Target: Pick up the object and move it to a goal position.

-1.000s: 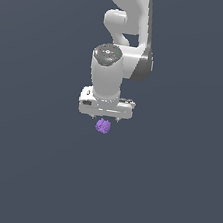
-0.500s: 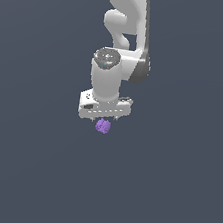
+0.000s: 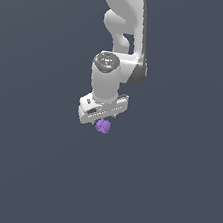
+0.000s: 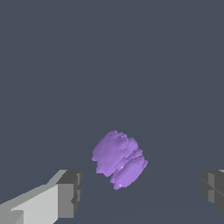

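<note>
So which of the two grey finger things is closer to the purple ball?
In the wrist view, the finger on the white arm piece sits nearer the purple lump; the other finger at the opposite edge is farther. Neither touches it.

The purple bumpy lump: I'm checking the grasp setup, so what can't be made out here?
- Exterior view: all but the tips of the white hand's fingers is hidden behind its body.
- Wrist view: the right grey fingertip is cut off by the picture's edge.
- Either view: no goal marker shows.
- Lump's height above the floor: no shadow or edge tells.
</note>
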`<state>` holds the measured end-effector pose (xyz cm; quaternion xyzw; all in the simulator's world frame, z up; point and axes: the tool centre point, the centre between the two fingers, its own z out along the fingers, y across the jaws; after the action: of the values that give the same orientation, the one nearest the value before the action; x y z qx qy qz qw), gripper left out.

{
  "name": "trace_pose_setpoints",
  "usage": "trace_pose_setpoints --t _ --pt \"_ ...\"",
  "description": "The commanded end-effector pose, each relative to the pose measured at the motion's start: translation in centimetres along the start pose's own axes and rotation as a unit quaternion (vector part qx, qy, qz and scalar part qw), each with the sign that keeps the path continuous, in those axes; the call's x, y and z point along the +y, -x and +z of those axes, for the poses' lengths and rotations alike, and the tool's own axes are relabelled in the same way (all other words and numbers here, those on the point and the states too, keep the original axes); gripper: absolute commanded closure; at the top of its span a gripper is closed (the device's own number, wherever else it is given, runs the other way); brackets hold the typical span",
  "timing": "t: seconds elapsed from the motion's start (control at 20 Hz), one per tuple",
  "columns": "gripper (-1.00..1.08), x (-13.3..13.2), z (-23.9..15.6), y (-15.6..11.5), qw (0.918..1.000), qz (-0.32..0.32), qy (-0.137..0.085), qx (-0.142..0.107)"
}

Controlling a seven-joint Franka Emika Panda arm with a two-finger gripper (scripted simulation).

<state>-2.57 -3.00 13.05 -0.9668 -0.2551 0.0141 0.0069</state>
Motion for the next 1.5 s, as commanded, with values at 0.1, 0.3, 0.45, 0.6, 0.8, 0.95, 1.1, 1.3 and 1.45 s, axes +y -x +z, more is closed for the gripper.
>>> trace_pose_setpoints --t 0.1,0.3,0.45,0.6,0.8,0.95,1.1,1.3,1.45 --pt "-0.92 -0.1 0.7 0.4 0.9978 -0.066 0.003 0.000" --pt "-0.92 -0.1 1.3 0.7 0.9923 -0.124 0.005 0.001" --pt "-0.92 -0.2 1.8 0.9 0.9859 -0.167 0.006 0.001" --pt "-0.92 -0.3 2.2 1.2 0.9776 -0.210 0.008 0.002" --pt "-0.92 -0.5 2.8 1.4 0.9636 -0.267 0.009 0.003" --pt "-0.92 -0.6 3.2 1.6 0.9517 -0.307 0.011 0.004" --pt "-0.92 -0.8 3.5 1.8 0.9403 -0.340 0.012 0.004" --pt "-0.92 -0.9 3.8 1.9 0.9274 -0.374 0.013 0.005" --pt "-0.92 -1.0 3.9 2.0 0.9200 -0.392 0.014 0.006"
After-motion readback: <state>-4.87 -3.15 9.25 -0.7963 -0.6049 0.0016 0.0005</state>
